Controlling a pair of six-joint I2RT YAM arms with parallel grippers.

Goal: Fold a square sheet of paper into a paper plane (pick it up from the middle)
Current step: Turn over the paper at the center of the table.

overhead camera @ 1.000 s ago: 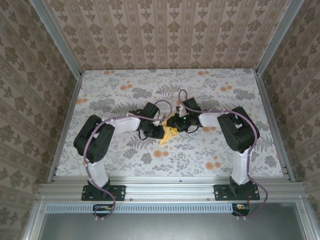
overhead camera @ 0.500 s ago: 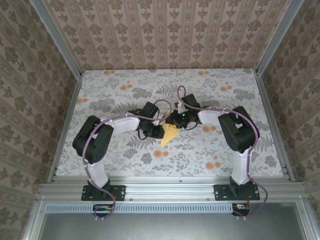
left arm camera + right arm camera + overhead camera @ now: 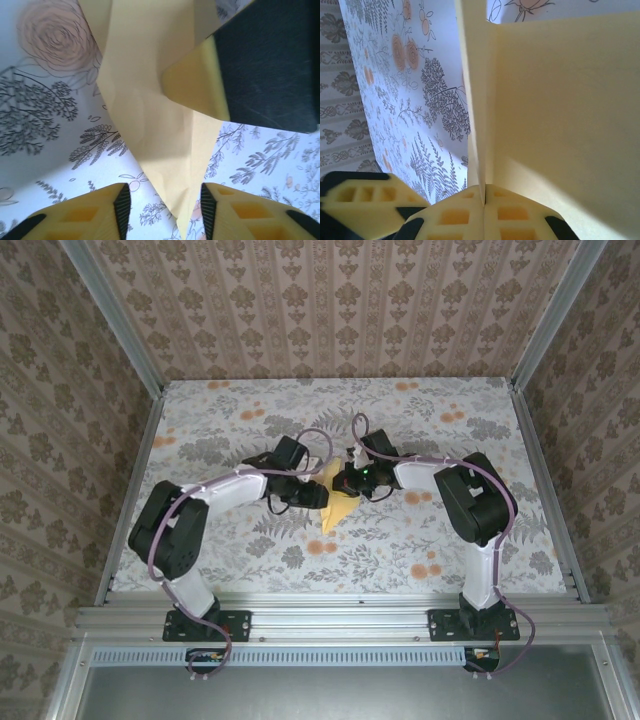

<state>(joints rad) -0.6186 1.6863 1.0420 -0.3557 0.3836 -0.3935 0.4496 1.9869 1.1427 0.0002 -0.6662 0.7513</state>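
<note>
The square sheet of paper is folded into a narrow, pointed yellow-orange paper plane (image 3: 338, 506), held mid-table between the two arms. My right gripper (image 3: 347, 484) is shut on the plane's upright centre crease (image 3: 482, 165), and a wing (image 3: 565, 100) spreads to the right. My left gripper (image 3: 318, 496) stands open at the plane's left side. In the left wrist view its fingertips (image 3: 122, 207) flank the pointed tip (image 3: 182, 210) without touching it. The right gripper's finger (image 3: 200, 85) shows there, pressed on the paper's upper part.
The floral cloth (image 3: 420, 540) covers the whole table. Metal rails (image 3: 540, 480) and patterned walls close in the left, right and back. Both arms' elbows (image 3: 480, 500) bend outward, leaving open cloth in front of and behind the paper.
My left gripper has opened and let go of the paper, and has risen a little. My right gripper has shut on the centre crease. The paper has turned slightly.
</note>
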